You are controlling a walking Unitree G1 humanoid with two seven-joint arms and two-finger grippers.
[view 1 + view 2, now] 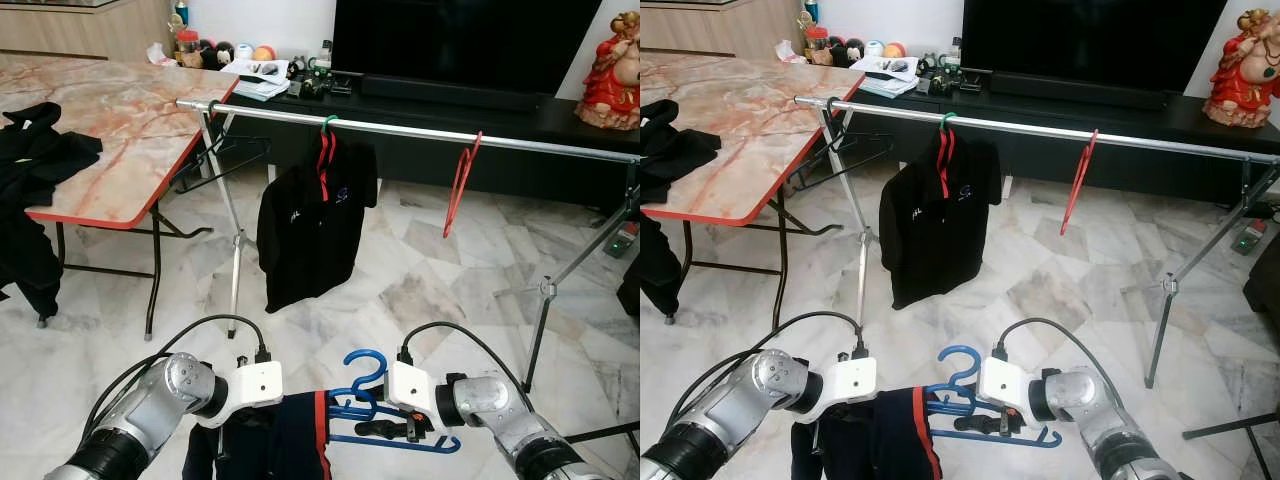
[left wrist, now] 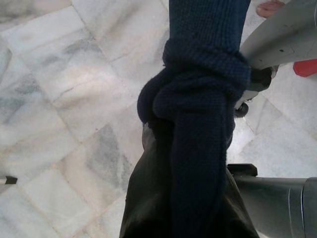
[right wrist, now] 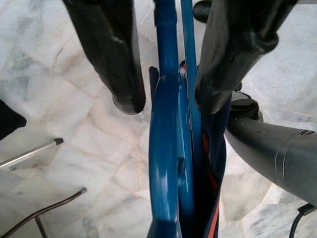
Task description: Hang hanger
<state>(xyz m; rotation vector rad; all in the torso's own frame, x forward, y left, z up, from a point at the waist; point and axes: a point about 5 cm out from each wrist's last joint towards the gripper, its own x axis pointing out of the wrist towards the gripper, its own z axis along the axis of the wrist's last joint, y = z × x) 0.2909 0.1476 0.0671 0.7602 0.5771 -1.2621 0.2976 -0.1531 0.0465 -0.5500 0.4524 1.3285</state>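
I have the blue hanger (image 1: 375, 408) low before the rail (image 1: 420, 130), right pincer (image 1: 398, 429) open around its frame, left pincer (image 1: 240, 425) bunching the navy shirt (image 1: 290, 440) so nothing drags.

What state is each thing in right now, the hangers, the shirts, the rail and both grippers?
blue hanger: low between the open fingers of the right gripper, not on the rail.
navy garment: partly on the blue hanger, bunched at the left gripper.
clothes rail: standing, horizontal.
black polo shirt: hanging on the rail.
red hanger: hanging on the rail, bare.
black clothes: heaped on the table.
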